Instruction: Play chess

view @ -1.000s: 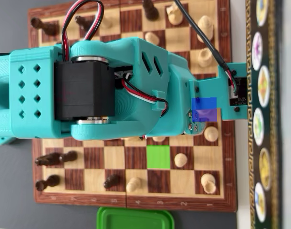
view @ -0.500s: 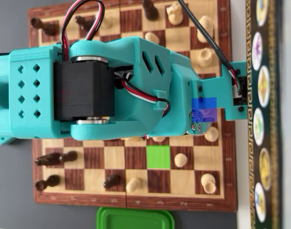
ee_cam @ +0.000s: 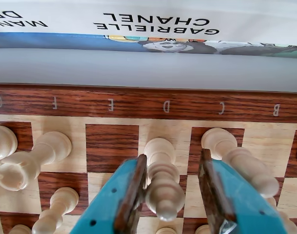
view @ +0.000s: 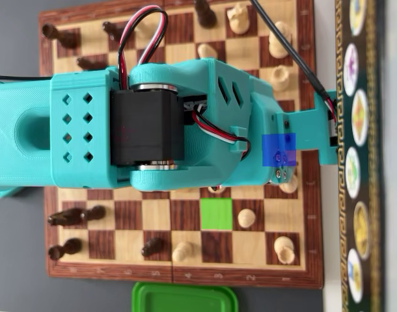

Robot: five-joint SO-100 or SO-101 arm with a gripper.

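In the wrist view my gripper (ee_cam: 173, 158) is open, its teal jaws with brown pads standing on either side of a light wooden chess piece (ee_cam: 160, 180) on the D file. The left pad (ee_cam: 135, 187) sits right against the piece, while a clear gap separates the right pad (ee_cam: 209, 187) from it. Another light piece (ee_cam: 236, 161) stands just outside the right jaw. From overhead, the teal arm (view: 185, 123) covers the middle of the chessboard (view: 185, 273) and hides the gripper. A blue patch (view: 278, 148) and a green square (view: 216, 214) mark two board squares.
Light pieces (ee_cam: 36, 156) stand to the left in the wrist view. Dark pieces (view: 75, 216) line the board's left side overhead, and light ones (view: 284, 249) the right. A green container (view: 184, 298) lies below the board. A dark box (view: 359, 156) runs along the right edge.
In the overhead view the arm has reached further right, toward the board's right edge. The pieces that show have not moved.
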